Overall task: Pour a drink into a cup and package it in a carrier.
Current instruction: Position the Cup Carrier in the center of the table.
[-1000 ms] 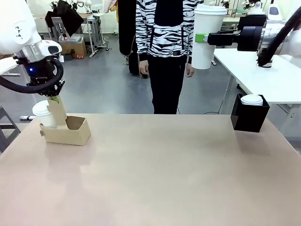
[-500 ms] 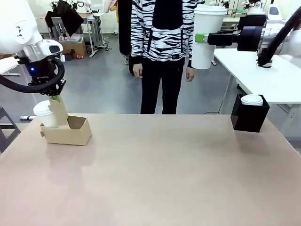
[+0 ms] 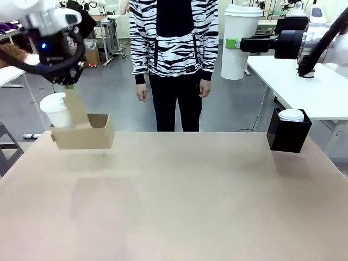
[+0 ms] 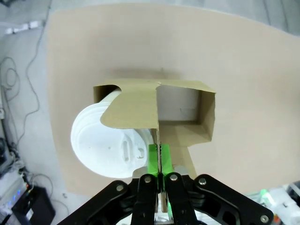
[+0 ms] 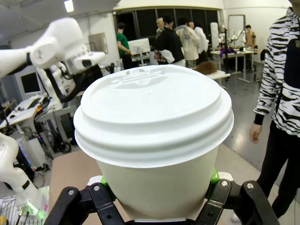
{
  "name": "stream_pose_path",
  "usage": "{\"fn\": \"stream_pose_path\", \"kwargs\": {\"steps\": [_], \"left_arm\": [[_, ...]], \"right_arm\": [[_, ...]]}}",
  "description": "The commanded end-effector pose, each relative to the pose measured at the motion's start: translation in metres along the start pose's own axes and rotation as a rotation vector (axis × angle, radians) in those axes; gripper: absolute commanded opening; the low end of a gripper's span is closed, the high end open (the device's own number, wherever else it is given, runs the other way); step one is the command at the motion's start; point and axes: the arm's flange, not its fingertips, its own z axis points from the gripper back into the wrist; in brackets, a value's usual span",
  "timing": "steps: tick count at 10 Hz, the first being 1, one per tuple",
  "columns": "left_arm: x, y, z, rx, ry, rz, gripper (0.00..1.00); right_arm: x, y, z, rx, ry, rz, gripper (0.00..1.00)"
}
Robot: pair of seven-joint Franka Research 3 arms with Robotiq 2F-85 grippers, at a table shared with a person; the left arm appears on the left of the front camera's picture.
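Left pincer (image 3: 68,82): shut tight, its green pads pinching the upright centre handle (image 3: 76,106) of the carrier.
Carrier (image 3: 87,136): small brown cardboard box hanging from that pincer just above the far left corner of the desk (image 3: 190,201), slightly tilted.
Cup in carrier (image 3: 57,109): white paper cup with a white lid in the left slot, rising above the cardboard; the right slot (image 4: 180,108) is empty.
Carrier handling: likely light, thin and bendy. The handle is the place to hold it. With one slot filled, it may swing or tip to the cup's side.
Person (image 3: 174,38): stands at the far side, middle, in a black-and-white striped top, hands down.
Right pincer (image 3: 237,43): closed around the tall lidded paper cup (image 3: 239,32), held high in the air at far right.
Cup handling: paper wall probably dents under a hard squeeze. Grip around the body below the lid. Whether it holds liquid cannot be told.
Black box (image 3: 288,136): on the far right of the desk, with a short lidded cup (image 3: 291,115) inside.
Writing: no brand or label readable; raised marks on the lids are too small to read.
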Motion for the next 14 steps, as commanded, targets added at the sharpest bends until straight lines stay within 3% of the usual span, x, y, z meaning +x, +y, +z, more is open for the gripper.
{"fn": "stream_pose_path", "kwargs": {"steps": [1,4,7,10,14], "left_arm": [[0.006,-0.056,0.024,0.07,0.032,0.04,0.02],[-0.012,-0.136,0.034,0.11,0.046,0.067,0.02],[-0.024,-0.207,0.0,0.082,0.076,0.064,0.02],[-0.046,-0.25,-0.047,0.05,0.108,0.058,0.02],[-0.077,-0.275,-0.089,0.08,0.104,0.055,0.02]], "right_arm": [[0.004,0.0,-0.004,-0.018,-0.015,0.016,0.8],[0.004,0.0,-0.004,-0.018,-0.015,0.016,0.8],[0.004,0.0,-0.004,-0.018,-0.015,0.016,0.8],[0.004,0.0,-0.004,-0.018,-0.015,0.016,0.8],[0.004,0.0,-0.004,-0.018,-0.015,0.016,0.8]]}}
